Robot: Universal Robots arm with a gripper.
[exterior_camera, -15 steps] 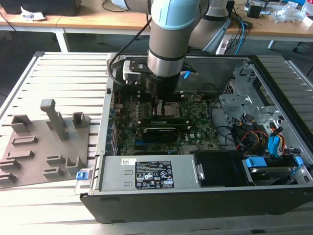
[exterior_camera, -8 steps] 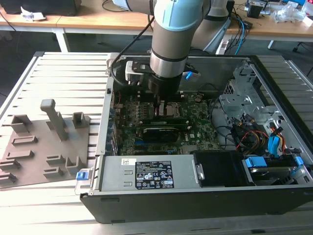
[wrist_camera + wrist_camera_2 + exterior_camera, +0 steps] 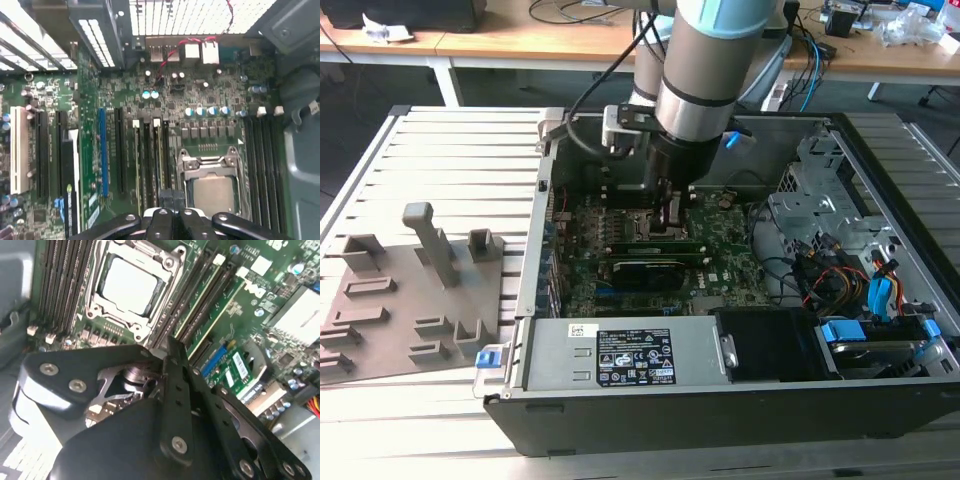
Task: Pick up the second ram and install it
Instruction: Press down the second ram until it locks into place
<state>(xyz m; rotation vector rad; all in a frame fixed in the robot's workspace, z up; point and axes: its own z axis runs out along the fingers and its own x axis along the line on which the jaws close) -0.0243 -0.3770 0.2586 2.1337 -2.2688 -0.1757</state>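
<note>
Black gripper (image 3: 172, 357) links sit nearest the lens in both wrist views, jaws pressed together over the memory slots beside the square metal CPU socket (image 3: 212, 192). A long green ram stick (image 3: 212, 302) already stands seated in a slot there; whether it is the second ram, I cannot tell. This looks like the pressing-in step, calling for even downward force. Open room is tight: the socket frame and neighbouring slots (image 3: 262, 165) crowd close.

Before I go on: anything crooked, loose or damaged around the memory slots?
Nothing stands out. The long green memory sticks beside the square metal-framed processor socket run straight and parallel in their slots, the pincer sits over them, and the green motherboard shows no loose parts or damage.
</note>
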